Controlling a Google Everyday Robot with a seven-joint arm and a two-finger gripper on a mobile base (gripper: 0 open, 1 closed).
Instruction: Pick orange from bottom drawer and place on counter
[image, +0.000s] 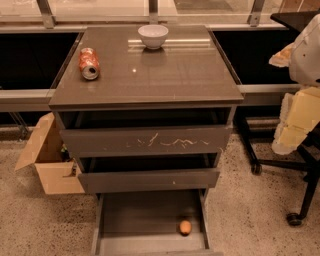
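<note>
A: Left side first?
B: Open cardboard box (45, 160) on the floor, just beside the cabinet. Not in the way.
A: On top?
B: The worktop (170, 80) carries a crushed soda can (89, 63) lying on its side near the left edge. A white bowl (153, 36) stands upright at the back middle. Front and right are bare, so there looks to be room to set fruit down.
A: Drawers?
B: The scratched top drawer (150, 141) and the middle drawer (150, 179) are each pulled out a bit. The bottom drawer (140, 215) is out furthest and its floor shows from above, probably left that way for a reach from overhead.
A: Target?
B: The orange (185, 227) rests alone on that drawer's floor, toward the front, near the right wall.
A: Blockers?
B: The middle drawer front overhangs the back of the bottom drawer. The orange sits ahead of it, so a straight drop looks clear. The right wall is close, so that side seems tight.
A: Far right?
B: A black wheeled chair (300, 170), apart from the cabinet.
A: Gripper?
B: The right gripper is in frame at the right edge, wide open and holding nothing. The orange isn't picked yet.
</note>
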